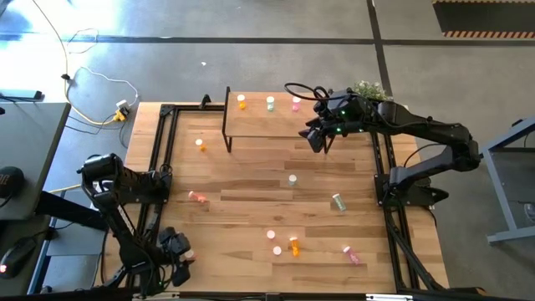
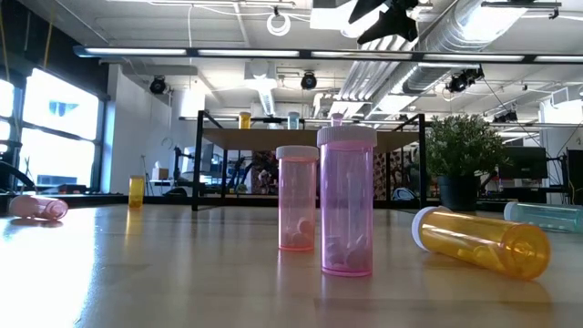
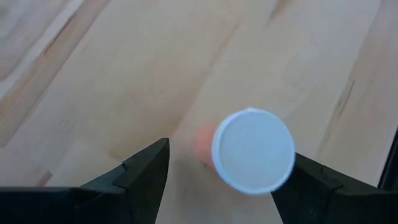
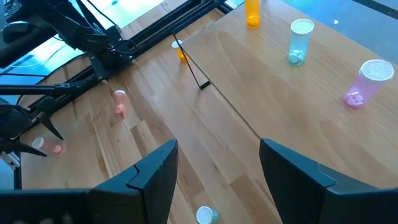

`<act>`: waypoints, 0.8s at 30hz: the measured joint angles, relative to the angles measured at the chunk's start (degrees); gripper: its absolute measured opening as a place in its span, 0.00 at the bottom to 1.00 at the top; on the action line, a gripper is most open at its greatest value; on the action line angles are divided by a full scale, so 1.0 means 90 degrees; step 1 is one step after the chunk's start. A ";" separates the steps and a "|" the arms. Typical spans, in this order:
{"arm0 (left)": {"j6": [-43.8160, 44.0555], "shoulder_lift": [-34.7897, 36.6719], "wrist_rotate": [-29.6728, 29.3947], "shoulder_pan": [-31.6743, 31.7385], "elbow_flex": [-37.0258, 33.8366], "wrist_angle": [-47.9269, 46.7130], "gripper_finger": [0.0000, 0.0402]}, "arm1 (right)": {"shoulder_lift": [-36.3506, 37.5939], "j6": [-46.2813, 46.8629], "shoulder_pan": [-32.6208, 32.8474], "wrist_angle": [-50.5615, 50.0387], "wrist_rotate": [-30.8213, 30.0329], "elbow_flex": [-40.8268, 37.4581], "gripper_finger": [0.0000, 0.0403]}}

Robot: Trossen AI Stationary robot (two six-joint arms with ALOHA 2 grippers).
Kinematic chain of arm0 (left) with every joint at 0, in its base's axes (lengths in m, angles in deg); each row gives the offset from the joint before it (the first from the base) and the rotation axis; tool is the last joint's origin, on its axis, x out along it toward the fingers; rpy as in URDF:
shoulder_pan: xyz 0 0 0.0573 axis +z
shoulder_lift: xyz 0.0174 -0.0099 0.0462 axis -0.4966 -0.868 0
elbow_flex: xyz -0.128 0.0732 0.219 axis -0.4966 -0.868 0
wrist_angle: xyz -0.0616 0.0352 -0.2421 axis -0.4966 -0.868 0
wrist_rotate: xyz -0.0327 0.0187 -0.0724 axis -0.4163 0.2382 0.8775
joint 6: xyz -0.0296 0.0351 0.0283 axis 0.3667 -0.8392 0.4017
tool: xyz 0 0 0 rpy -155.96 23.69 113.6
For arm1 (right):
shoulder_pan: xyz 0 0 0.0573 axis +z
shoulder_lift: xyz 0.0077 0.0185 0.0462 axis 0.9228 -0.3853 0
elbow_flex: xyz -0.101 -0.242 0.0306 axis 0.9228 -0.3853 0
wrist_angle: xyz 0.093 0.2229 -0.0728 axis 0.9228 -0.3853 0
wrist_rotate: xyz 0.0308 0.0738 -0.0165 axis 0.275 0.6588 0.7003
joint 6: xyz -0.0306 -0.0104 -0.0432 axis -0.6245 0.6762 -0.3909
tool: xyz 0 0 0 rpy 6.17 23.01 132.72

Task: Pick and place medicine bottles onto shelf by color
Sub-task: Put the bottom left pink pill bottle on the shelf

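Right tool (image 1: 320, 139) hangs over the near edge of the shelf (image 1: 267, 125), fingers spread, nothing between them. Left tool (image 3: 227, 180) sits low at the near left corner of the surface (image 1: 251, 192), fingers wide apart around an upright pink bottle (image 3: 252, 149) seen cap-on from above; the bottle stands nearer one finger than the other and is not yet clamped.

Shelf holds three upright bottles along its far edge: orange (image 1: 242, 102), pale green (image 1: 270, 104), pink (image 1: 296, 104). The rest are spread over the surface: an orange one (image 1: 200, 145) standing left of the shelf, a pink one (image 1: 197, 197) lying down, a green one upright (image 1: 292, 179) and another tipped (image 1: 338, 201), two pink (image 1: 273, 242) and an orange (image 1: 294, 246) close together near the front, a pink one (image 1: 350, 254) on its side.

Risks, as judged:
- Off-centre closure on the left may push the bottle over or squeeze it out sideways
- Lying bottles may roll when touched
- The front cluster is tight; a descending finger may knock a neighbour
- Placement on the shelf may topple the standing three, or mix the colours
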 joint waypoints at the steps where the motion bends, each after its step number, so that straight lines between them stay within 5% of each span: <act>1: -0.0010 0.0000 -0.0002 0.0021 0.0000 -0.0004 0.59 | 0.0000 0.0000 0.0000 0.0000 0.0000 0.0000 0.54; 11: -0.0185 0.0000 0.0106 0.0142 0.0000 0.0000 0.58 | 0.0000 0.0000 0.0000 0.0000 0.0000 0.0000 0.54; 24: -0.0425 0.0000 0.0098 0.0140 0.0000 0.0201 0.28 | 0.0000 0.0000 0.0000 0.0000 0.0000 0.0000 0.54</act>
